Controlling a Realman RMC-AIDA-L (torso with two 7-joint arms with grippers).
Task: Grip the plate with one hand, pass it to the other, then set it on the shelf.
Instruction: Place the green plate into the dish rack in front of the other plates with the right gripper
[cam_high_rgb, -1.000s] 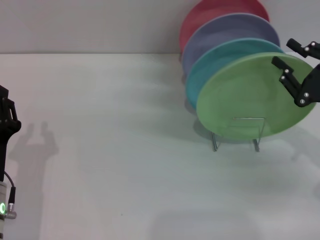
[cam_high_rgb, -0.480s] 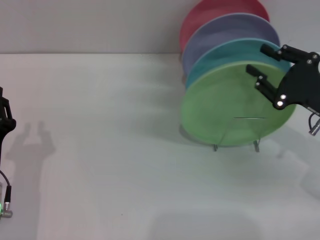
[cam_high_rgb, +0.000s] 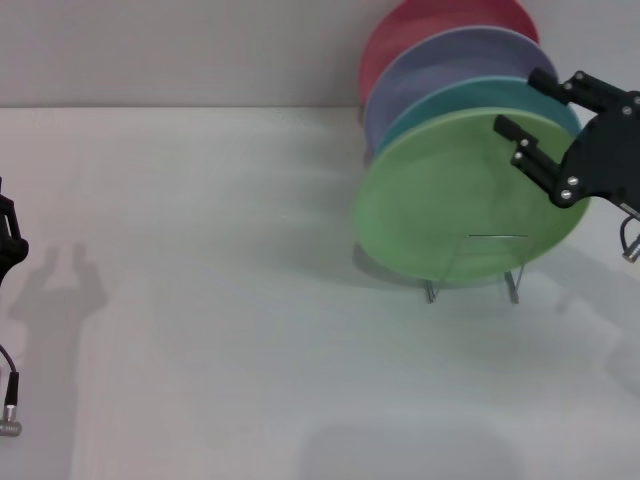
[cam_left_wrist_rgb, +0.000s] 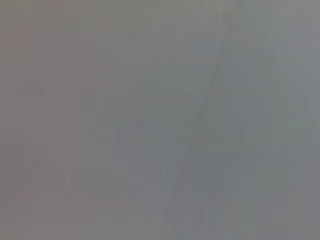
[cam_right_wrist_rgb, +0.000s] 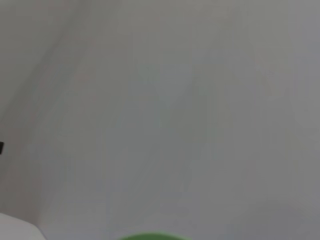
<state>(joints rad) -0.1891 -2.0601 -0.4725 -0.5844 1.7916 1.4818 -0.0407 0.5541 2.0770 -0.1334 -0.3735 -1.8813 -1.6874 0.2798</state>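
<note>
The light green plate (cam_high_rgb: 450, 205) stands on edge at the front of the silver wire shelf (cam_high_rgb: 512, 288), leaning against the plates behind it. My right gripper (cam_high_rgb: 528, 106) is open at the plate's upper right rim. One finger is in front of the green face and the other is behind the rim. A sliver of the green plate (cam_right_wrist_rgb: 154, 236) shows in the right wrist view. My left gripper (cam_high_rgb: 6, 238) is at the far left edge of the table, far from the plate. Its shadow shows two fingers spread apart.
Behind the green plate stand a teal plate (cam_high_rgb: 470, 95), a lavender plate (cam_high_rgb: 450, 58) and a red plate (cam_high_rgb: 420, 25) in the same rack. The white table (cam_high_rgb: 220, 300) stretches left and front of the rack. A wall runs along the back.
My right gripper has moved left to the plate's rim, and the green plate has shifted left on the rack. My left arm has drawn back toward the left edge.
</note>
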